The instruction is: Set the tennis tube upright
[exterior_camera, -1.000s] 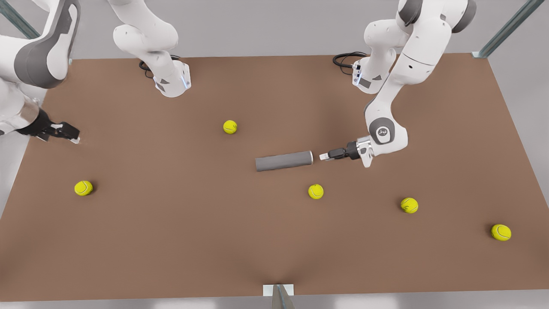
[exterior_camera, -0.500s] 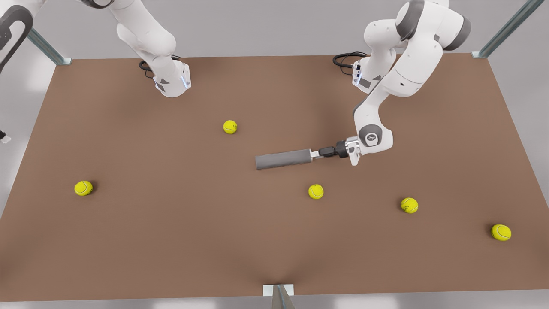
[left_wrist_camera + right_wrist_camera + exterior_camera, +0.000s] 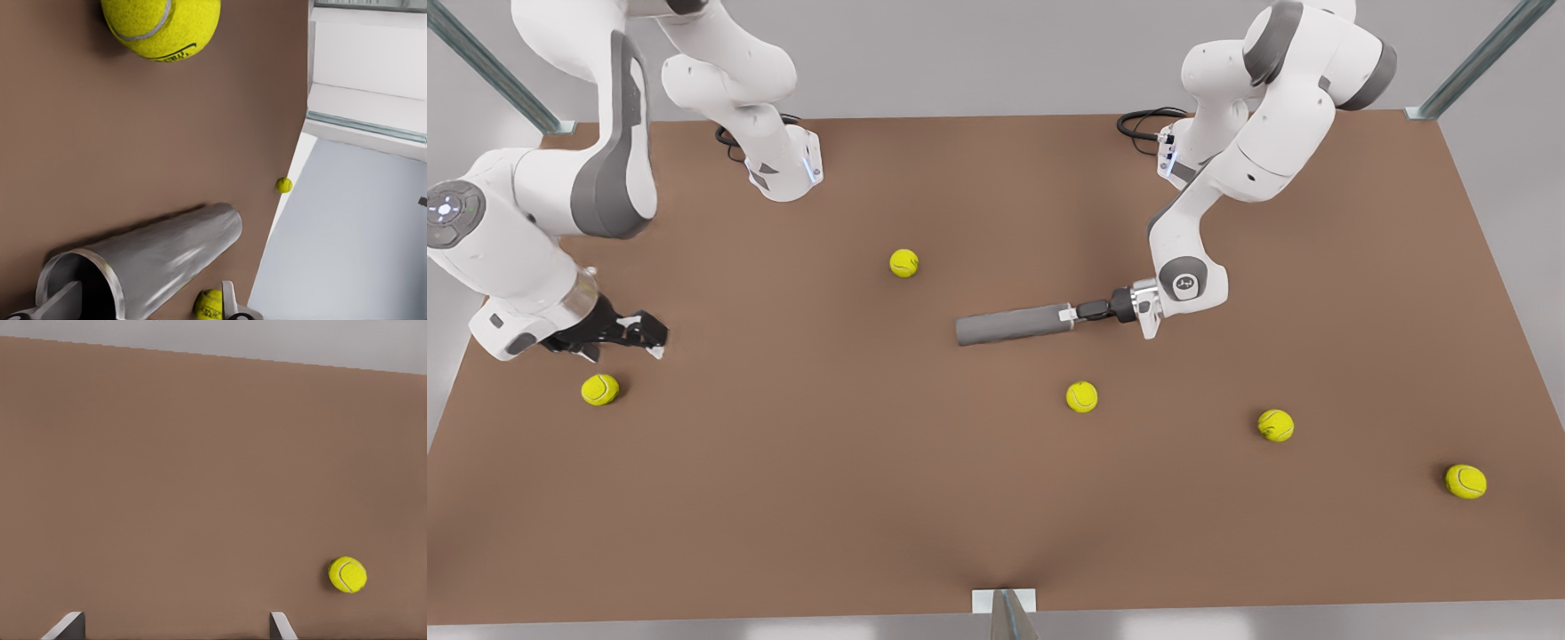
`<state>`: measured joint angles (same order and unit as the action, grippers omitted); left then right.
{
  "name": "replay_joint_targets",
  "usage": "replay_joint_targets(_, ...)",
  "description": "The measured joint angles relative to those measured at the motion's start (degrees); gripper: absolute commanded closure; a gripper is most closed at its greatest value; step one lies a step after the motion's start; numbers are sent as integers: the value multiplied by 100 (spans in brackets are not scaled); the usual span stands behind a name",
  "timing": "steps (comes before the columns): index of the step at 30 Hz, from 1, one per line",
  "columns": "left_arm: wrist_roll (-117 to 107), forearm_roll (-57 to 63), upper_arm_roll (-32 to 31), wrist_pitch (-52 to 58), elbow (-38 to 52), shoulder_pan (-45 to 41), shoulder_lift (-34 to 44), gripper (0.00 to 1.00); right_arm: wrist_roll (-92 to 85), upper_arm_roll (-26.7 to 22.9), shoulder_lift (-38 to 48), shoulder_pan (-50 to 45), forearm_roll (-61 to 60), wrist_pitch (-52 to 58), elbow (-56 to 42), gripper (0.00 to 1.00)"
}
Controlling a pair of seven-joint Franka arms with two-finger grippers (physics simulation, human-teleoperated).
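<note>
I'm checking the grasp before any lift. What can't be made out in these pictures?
- Front view: where the left gripper meets the end of the tennis tube, contact with the wall is too small to judge.
- Left wrist view: its fingers are cut off by the picture's edge.
- Tube's far end: turned away, so open or closed is unknown.
- Right gripper, waiting near a ball: its height above the table.

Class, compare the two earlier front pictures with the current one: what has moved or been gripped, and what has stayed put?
The left gripper advanced toward the front view's left, reaching the tennis tube; one finger now sits inside its hollow end. The right gripper swung out and returned near the ball at the front view's left. The tube hardly shifted and lies flat; the five balls and the table stayed.
</note>
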<state>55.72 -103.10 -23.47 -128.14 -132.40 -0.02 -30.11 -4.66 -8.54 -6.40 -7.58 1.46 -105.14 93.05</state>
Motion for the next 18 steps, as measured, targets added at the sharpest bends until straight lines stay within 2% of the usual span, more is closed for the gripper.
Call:
replay_joint_targets(2,0,-85,-52,-9,20,-82,-38,1,0,3,-3,-294,-3,-24,4,0)
replay_joint_targets(6,9,-231,-61,8,70,-121,-65,2,0,2,7,-139,-6,-21,7,0)
replay_joint_targets(7,9,-255,-61,25,82,-121,-65,7,0,2,7,-196,-6,-16,11,0)
replay_joint_targets(8,9,-276,-61,49,115,-114,-107,22,0,4,6,-223,-6,-16,4,0)
replay_joint_targets(9,9,-293,-61,59,118,-105,-109,30,0,4,7,-206,-6,-16,19,0)
replay_joint_targets(11,14,-315,-61,70,118,-86,-101,42,-9,2,-15,-153,3,-29,11,0)
replay_joint_targets(14,77,-327,-61,136,118,-29,-78,53,-9,3,-63,-198,3,-33,11,0)
replay_joint_targets(18,79,-333,-61,271,118,81,-48,58,-9,9,-90,-193,3,-34,13,0)
